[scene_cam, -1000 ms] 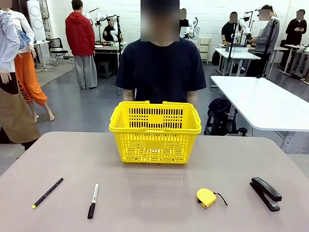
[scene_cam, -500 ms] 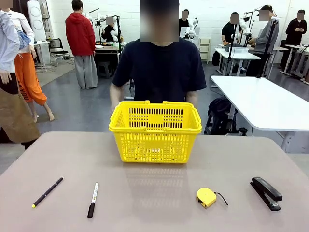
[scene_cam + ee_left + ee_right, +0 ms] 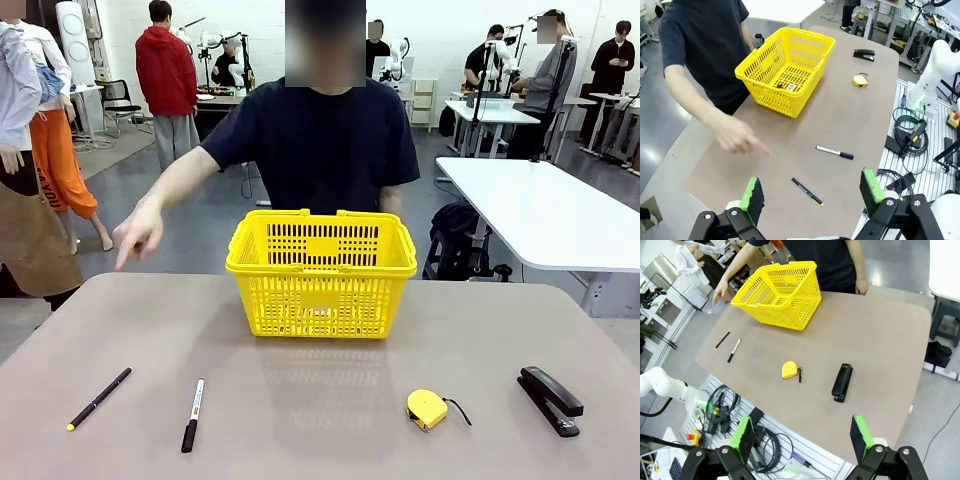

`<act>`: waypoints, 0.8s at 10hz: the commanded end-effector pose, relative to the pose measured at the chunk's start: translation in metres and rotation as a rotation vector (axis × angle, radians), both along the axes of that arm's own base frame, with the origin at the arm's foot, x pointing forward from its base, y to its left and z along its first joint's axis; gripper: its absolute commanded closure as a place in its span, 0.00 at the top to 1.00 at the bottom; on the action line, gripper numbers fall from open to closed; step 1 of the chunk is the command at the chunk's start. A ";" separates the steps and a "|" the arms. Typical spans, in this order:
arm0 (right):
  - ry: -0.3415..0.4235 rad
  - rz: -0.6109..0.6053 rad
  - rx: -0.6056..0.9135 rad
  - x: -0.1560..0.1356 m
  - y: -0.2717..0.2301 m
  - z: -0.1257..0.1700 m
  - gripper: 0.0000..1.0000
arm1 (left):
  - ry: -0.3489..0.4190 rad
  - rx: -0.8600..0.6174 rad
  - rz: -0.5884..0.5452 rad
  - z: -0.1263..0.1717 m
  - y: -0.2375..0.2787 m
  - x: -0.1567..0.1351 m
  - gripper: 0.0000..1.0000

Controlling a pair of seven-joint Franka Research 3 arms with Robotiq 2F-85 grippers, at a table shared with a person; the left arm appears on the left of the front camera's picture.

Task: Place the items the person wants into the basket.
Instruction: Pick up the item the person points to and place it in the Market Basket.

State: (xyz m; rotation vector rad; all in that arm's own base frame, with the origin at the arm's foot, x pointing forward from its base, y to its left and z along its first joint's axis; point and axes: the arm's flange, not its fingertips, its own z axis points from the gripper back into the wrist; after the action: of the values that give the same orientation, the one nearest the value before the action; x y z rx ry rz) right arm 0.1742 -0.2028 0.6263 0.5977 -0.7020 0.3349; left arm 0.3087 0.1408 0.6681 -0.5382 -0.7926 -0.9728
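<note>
1. Found the bright yellow slotted plastic shopping basket [image 3: 320, 290] upright at the far middle of the grey-brown desk [image 3: 320, 400], just before the person in a dark T-shirt [image 3: 325, 140].
2. Saw that person's hand [image 3: 138, 236] held out left of the basket, index finger pointed down.
3. Noted the thin black pen with yellow tip [image 3: 98, 399] and the black marker with white barrel [image 3: 192, 414] lying near-left, close but apart (round yellow tape measure [image 3: 427, 409] and black stapler [image 3: 550, 400] near-right).
4. Found the left tool [image 3: 811, 191] and right tool [image 3: 802, 436] spread wide above the desk, holding nothing.
</note>
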 end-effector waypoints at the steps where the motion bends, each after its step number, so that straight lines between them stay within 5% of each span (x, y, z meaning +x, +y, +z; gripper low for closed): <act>1: -0.011 0.019 0.012 0.000 0.000 -0.001 1.00 | -0.017 -0.009 -0.005 0.001 0.000 0.001 1.00; 8: -0.011 0.019 0.012 0.000 0.000 -0.001 1.00 | -0.017 -0.009 -0.005 0.001 0.000 0.001 1.00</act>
State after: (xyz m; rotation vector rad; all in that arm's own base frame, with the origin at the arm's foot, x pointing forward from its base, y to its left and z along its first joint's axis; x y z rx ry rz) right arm 0.1742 -0.2028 0.6263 0.5976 -0.7021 0.3350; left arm 0.3086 0.1408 0.6682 -0.5370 -0.7922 -0.9719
